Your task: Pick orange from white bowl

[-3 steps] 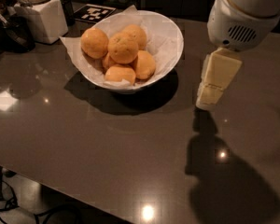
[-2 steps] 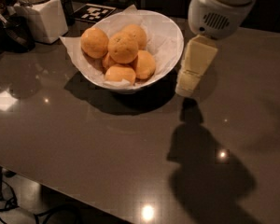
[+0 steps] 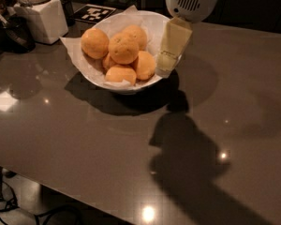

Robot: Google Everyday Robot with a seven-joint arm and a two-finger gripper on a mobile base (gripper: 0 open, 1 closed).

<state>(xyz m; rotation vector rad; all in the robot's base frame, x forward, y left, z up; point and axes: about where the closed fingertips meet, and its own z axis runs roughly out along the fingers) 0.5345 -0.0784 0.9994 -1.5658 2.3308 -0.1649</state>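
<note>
A white bowl [image 3: 94, 75] lined with crumpled white paper stands on the dark table at the upper middle of the camera view. It holds several oranges in a pile; the top one [image 3: 123, 48] has small dark specks, with others at the left [image 3: 94, 43] and lower right [image 3: 144, 65]. My gripper [image 3: 168, 60] hangs from its white wrist over the bowl's right rim, just right of the oranges. Its pale yellow fingers point down and touch no orange.
A white square jar-like container [image 3: 43, 18] stands at the back left, with a dark object [image 3: 15, 32] beside it. A black-and-white marker tag [image 3: 94, 13] lies behind the bowl. The table's front edge runs along the lower left, with cables on the floor below.
My gripper has moved left, from beside the bowl on the right to over the bowl's right rim. The bowl and oranges have not moved.
</note>
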